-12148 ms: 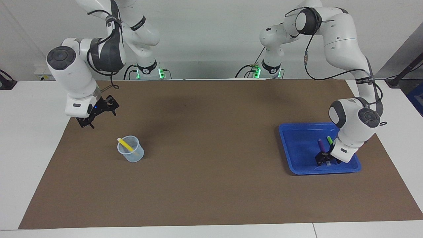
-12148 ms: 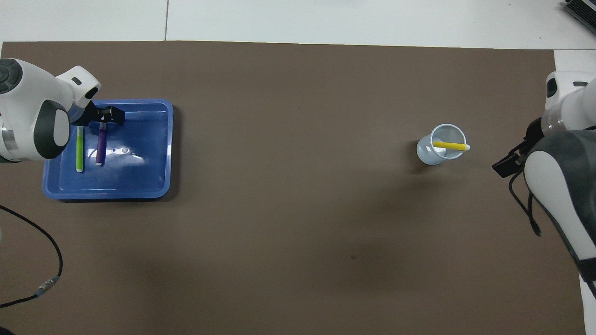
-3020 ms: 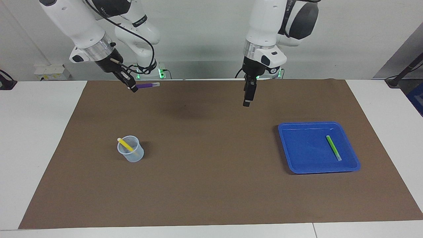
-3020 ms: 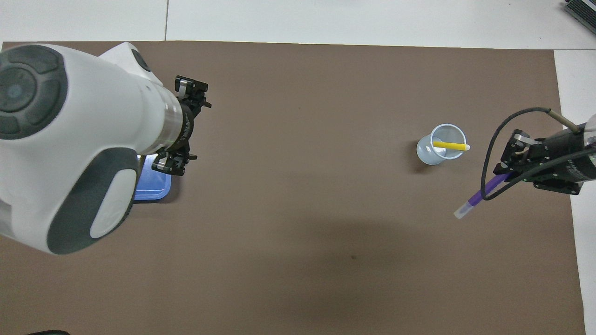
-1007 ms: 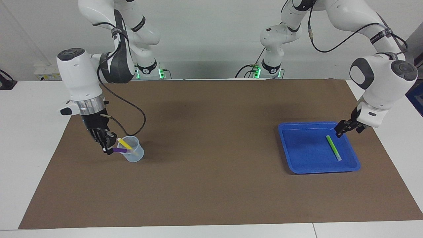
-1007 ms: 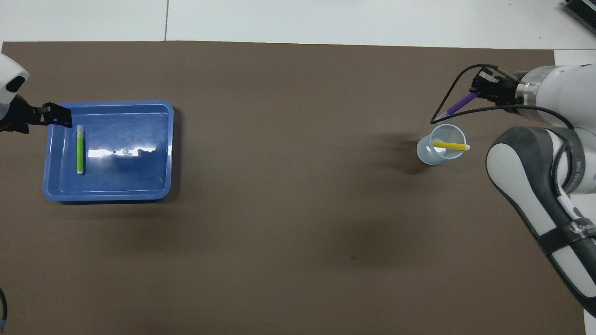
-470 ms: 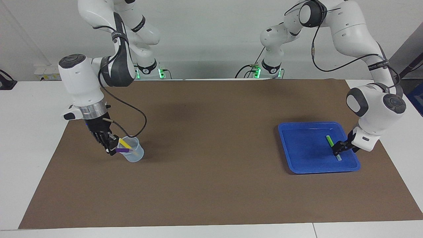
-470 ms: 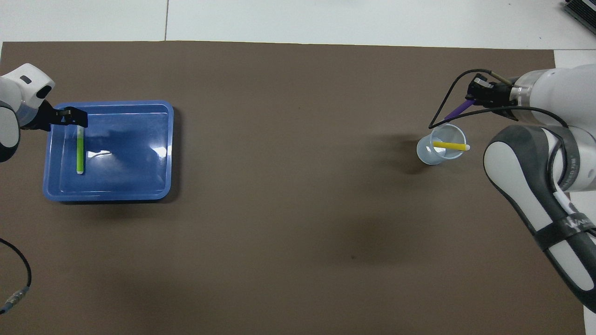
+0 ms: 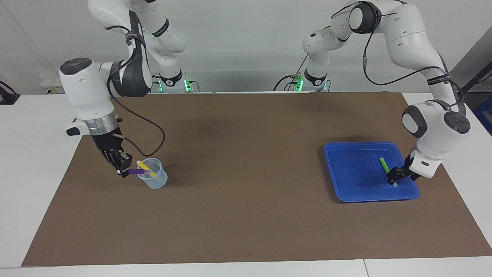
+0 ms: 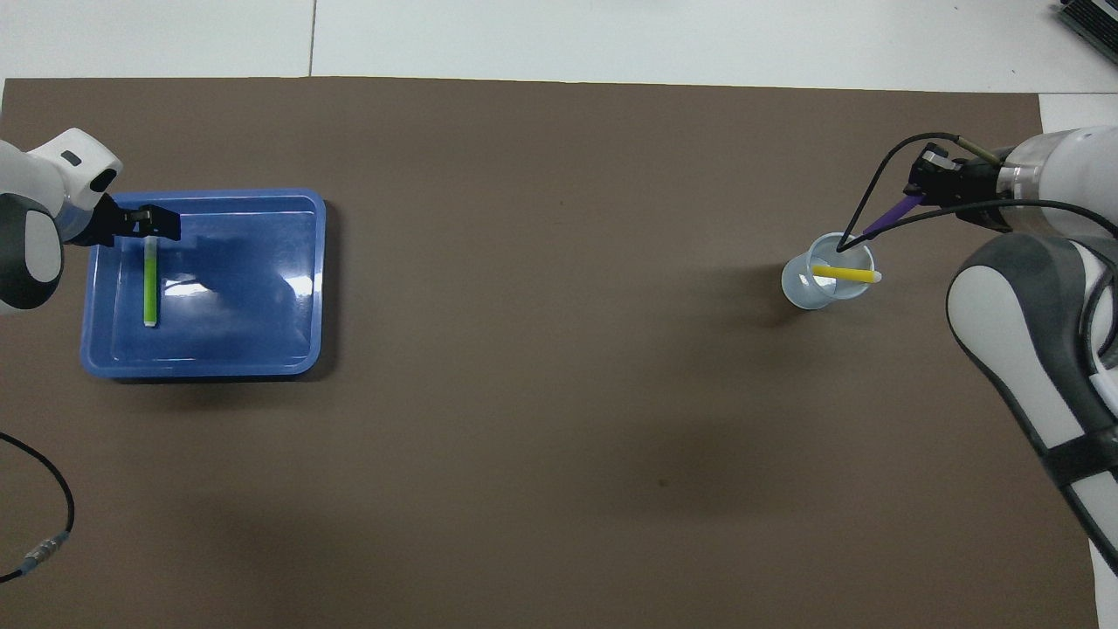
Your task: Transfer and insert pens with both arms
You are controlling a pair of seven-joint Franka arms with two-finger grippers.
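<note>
A clear cup (image 9: 155, 181) (image 10: 808, 293) stands on the brown mat toward the right arm's end, with the yellow pen (image 9: 145, 167) (image 10: 843, 273) leaning in it. Beside the cup, my right gripper (image 9: 123, 168) (image 10: 924, 181) is shut on the purple pen (image 9: 134, 171) (image 10: 887, 215), which slants with its free end at the cup's rim. The green pen (image 9: 384, 165) (image 10: 150, 284) lies flat in the blue tray (image 9: 348, 192) (image 10: 244, 336) toward the left arm's end. My left gripper (image 9: 396, 176) (image 10: 150, 224) stands open, low over the pen's end farther from the robots.
A brown mat (image 9: 246, 200) covers most of the white table. A black cable (image 10: 39, 515) hangs above the mat's corner near the left arm's base. The right wrist's own cable (image 9: 153, 132) loops above the cup.
The right gripper has shifted a little away from the cup, and the purple pen's free end now sits at the rim. The left gripper has settled slightly lower over the green pen's end.
</note>
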